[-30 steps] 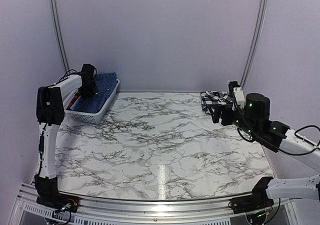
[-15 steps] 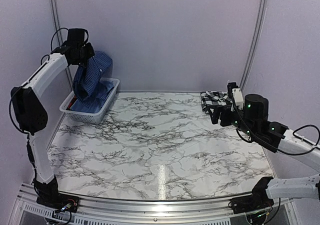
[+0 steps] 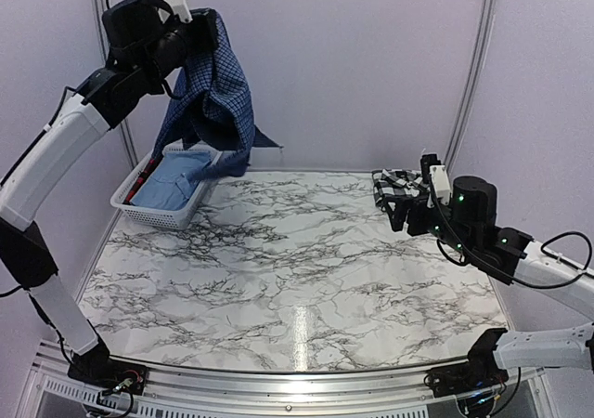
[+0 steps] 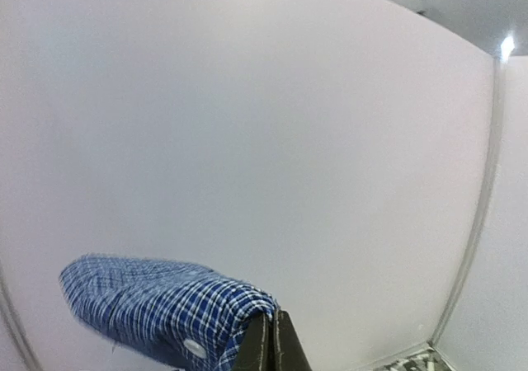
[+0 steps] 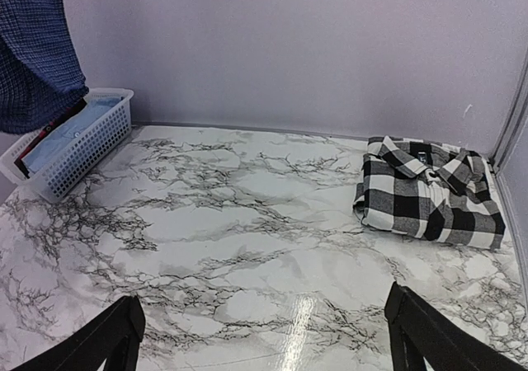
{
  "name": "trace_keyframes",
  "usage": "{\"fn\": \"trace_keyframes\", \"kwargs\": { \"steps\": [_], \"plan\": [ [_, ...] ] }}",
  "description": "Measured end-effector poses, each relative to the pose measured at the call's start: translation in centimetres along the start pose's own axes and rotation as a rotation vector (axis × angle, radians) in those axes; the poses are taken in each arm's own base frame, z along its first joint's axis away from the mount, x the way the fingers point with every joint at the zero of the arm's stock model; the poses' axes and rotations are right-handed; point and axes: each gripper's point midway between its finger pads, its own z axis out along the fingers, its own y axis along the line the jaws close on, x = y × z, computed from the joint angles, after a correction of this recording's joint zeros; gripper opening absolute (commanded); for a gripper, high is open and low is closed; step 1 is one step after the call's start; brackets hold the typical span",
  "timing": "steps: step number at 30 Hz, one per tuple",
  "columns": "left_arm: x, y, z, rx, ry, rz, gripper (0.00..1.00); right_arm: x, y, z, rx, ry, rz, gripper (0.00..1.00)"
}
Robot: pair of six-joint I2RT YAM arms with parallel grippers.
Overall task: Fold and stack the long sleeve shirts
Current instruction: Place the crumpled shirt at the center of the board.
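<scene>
From above, the left hand, raised high, pinches the dark blue shirt, which hangs over the white basket at the far left of the desk. Its wrist view shows the fingers pressed together on checked cloth. In the right wrist view the right hand is spread wide, facing the folded plaid shirt in the far right corner.
</scene>
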Motion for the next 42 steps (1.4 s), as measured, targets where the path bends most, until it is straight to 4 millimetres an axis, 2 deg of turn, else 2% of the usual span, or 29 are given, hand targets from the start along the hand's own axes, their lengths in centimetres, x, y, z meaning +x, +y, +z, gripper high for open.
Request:
{"fn": "trace_keyframes", "kwargs": {
  "steps": [2, 4, 6, 11, 13, 16, 18, 21, 24, 26, 29, 32, 33, 35, 36, 37, 38, 40, 42],
  "plan": [
    [-0.4, -4.2, -1.5, 0.092, -0.011, 0.03, 0.0, 0.1, 0.0, 0.1, -0.001, 0.002, 0.0, 0.99],
    [-0.5, -7.4, -2.9, 0.166, -0.015, 0.049, 0.0, 0.3, 0.1, 0.2, -0.002, 0.008, -0.002, 0.99],
    [-0.4, -9.2, -4.1, 0.209, -0.014, 0.063, 0.0, 0.4, 0.1, 0.4, -0.004, 0.015, -0.003, 0.98],
    [-0.8, -12.1, -7.0, 0.288, -0.016, 0.068, 0.0, 0.8, 0.1, 0.6, -0.002, 0.025, -0.003, 0.98],
    [-0.6, -14.1, -9.3, 0.356, -0.008, 0.066, 0.0, 0.8, 0.1, 0.6, -0.001, 0.025, -0.003, 0.99],
    [1.0, -17.3, -13.9, 0.476, 0.032, 0.062, 0.0, 0.7, 0.1, 0.6, -0.001, 0.024, 0.003, 0.99],
    [2.4, -18.4, -16.4, 0.536, 0.068, 0.042, 0.0, 0.7, 0.1, 0.6, -0.001, 0.024, 0.004, 0.99],
    [5.2, -18.7, -19.0, 0.559, 0.14, 0.025, 0.0, 0.7, 0.1, 0.6, -0.001, 0.024, 0.007, 0.99],
    [7.5, -18.4, -19.3, 0.506, 0.205, -0.017, 0.0, 0.7, 0.1, 0.6, -0.001, 0.025, 0.006, 0.99],
    [9.2, -18.0, -18.5, 0.456, 0.251, -0.038, 0.0, 0.8, 0.1, 0.6, 0.0, 0.026, 0.006, 0.99],
    [13.3, -16.8, -15.3, 0.368, 0.341, -0.081, 0.0, 0.9, 0.1, 0.7, -0.001, 0.032, 0.006, 0.99],
    [20.9, -15.6, -10.2, 0.284, 0.497, -0.093, 0.0, 1.3, 0.5, 0.9, -0.02, 0.047, 0.006, 0.98],
    [23.9, -15.5, -8.4, 0.269, 0.561, -0.096, 0.03, 1.5, 0.8, 1.0, -0.033, 0.054, 0.005, 0.99],
    [29.6, -15.9, -5.5, 0.264, 0.676, -0.109, 0.25, 1.9, 1.3, 1.1, -0.055, 0.068, 0.002, 0.98],
    [32.9, -15.9, -4.4, 0.263, 0.736, -0.114, 0.34, 2.1, 1.6, 1.2, -0.069, 0.077, -0.001, 0.98],
    [36.2, -15.6, -3.8, 0.252, 0.796, -0.118, 0.47, 2.5, 2.1, 1.3, -0.083, 0.088, -0.006, 0.99],
    [39.1, -15.0, -4.0, 0.24, 0.861, -0.115, 0.59, 2.9, 2.6, 1.4, -0.098, 0.102, -0.013, 0.99],
    [43.2, -14.1, -5.4, 0.218, 0.973, -0.099, 0.76, 3.9, 3.8, 1.4, -0.127, 0.131, -0.032, 0.99],
    [44.5, -13.5, -6.9, 0.208, 1.033, -0.09, 0.88, 5.1, 5.6, 1.2, -0.174, 0.165, -0.056, 0.98]
  ]
}}
